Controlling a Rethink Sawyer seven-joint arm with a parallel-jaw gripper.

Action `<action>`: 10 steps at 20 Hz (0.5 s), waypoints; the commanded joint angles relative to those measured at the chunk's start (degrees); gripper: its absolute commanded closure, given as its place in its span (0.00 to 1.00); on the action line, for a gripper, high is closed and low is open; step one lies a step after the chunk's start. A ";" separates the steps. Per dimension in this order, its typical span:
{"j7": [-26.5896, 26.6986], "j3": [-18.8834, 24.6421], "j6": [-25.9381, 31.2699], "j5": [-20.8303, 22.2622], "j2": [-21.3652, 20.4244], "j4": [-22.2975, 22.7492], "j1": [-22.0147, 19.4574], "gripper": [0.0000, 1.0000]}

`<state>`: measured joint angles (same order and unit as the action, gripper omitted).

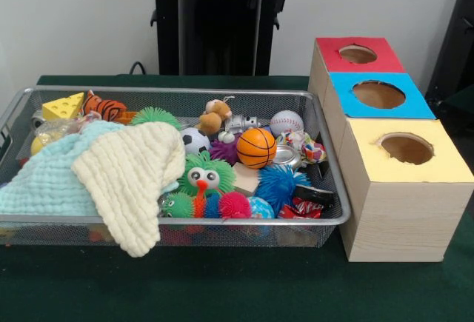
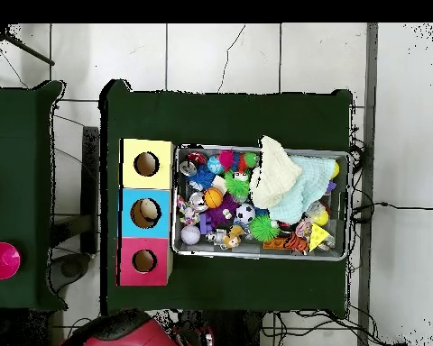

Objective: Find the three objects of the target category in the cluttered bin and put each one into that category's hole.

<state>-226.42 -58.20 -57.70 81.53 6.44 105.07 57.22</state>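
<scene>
The search step is judged barely begun: the silver wire-mesh bin (image 1: 311, 222) on the green worktop (image 1: 222, 285) is crowded, half hidden under a cream waffle cloth (image 1: 129, 174). The hand is not seen, so its state cannot be told. Next, the cloth must be lifted. Only overhead is something pale seen inside the blue-topped box hole (image 2: 145, 212).

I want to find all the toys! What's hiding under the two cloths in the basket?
The cream cloth lies over the blue cloth. Beside them peek a cheese wedge and toy tiger. Anything underneath is covered.
</scene>
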 commanded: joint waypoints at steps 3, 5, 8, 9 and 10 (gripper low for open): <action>-12.37 15.01 7.01 -5.97 -6.52 10.05 3.59 0.00; -12.41 16.89 9.11 -7.30 -8.38 12.57 5.09 0.00; -11.64 19.64 12.04 -8.82 -11.23 15.34 5.49 0.00; -11.11 20.61 12.86 -9.33 -12.16 16.33 5.27 0.00; -10.58 21.55 13.56 -9.72 -13.11 17.35 4.91 0.00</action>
<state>-226.42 -50.82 -51.18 78.07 -1.04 116.88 62.88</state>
